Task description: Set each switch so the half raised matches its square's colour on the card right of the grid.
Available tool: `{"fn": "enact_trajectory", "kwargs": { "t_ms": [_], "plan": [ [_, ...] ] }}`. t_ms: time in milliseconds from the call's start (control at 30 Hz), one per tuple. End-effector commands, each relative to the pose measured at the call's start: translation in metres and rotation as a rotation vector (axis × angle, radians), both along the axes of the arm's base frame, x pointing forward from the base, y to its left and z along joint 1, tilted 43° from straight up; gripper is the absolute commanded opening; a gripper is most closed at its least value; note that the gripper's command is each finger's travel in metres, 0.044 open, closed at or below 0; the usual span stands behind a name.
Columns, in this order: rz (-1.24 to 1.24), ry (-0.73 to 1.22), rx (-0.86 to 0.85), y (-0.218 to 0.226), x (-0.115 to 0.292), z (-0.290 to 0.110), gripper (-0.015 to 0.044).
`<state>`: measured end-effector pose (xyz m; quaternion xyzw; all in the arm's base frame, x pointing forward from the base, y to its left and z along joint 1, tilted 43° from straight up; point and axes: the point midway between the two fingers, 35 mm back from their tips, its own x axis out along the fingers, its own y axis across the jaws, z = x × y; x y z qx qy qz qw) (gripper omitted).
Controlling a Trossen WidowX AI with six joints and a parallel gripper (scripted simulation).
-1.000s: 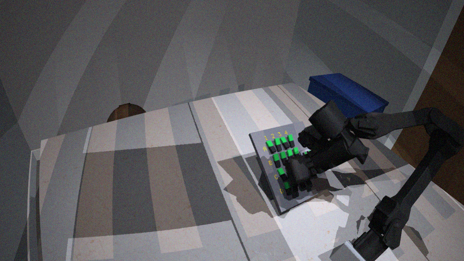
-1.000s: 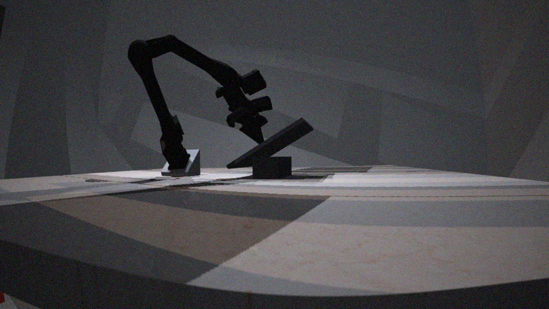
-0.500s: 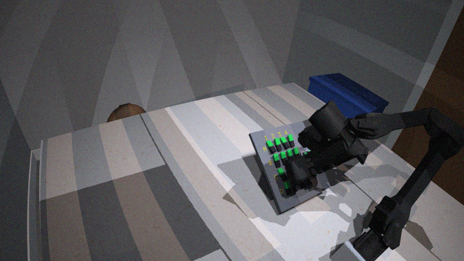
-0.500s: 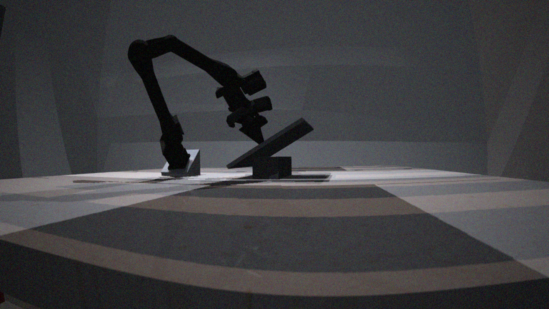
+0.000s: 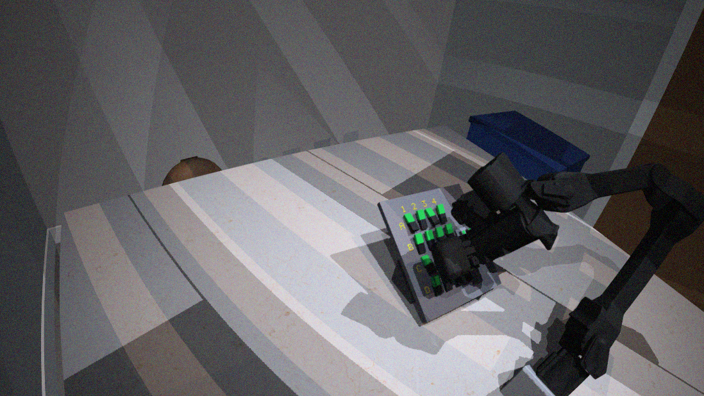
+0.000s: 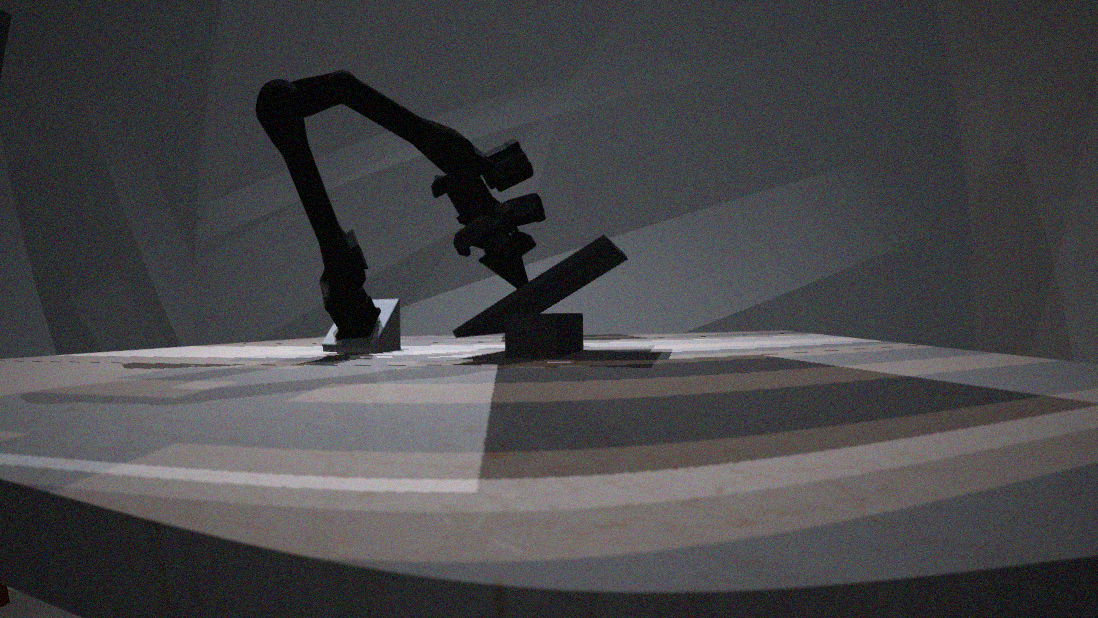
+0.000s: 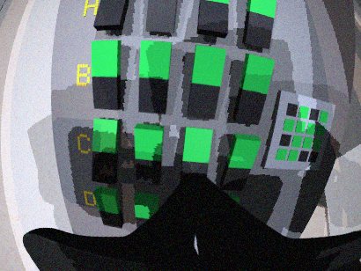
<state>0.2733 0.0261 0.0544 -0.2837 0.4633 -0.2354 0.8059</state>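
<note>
Yellow 1 to 4 across the top and A to D down the side of the tilted panel (image 5: 393,236), and the fingers, pressed together on nothing, sit over row D's switches (image 7: 143,206), the card (image 7: 300,131) beside row C.

tilted grey panel (image 5: 445,307) propped on a block, far edge raised. it carries a four-by-four grid of rocker switches (image 7: 208,72), each half green, half dark grey; columns marked 1–4, rows a–d in yellow. row d is partly hidden. small card (image 7: 299,131), green and dark squares, lies at 3 o'clock of the grid.
</note>
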Motion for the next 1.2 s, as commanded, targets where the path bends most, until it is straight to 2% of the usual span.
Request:
{"fn": "enact_trajectory", "kwargs": {
  "t_ms": [0, 800, 1000, 1167],
  "plan": [
    [0.002, 0.002, -0.001, 0.000, 0.000, -0.001, 0.0000],
    [0.002, 0.001, -0.002, -0.002, 0.002, -0.003, 0.0000],
    [-0.013, 0.022, 0.006, 0.035, -0.022, 0.031, 0.0000],
    [-0.015, 0.023, 0.003, 0.040, -0.026, 0.038, 0.0000]
  ]
}}
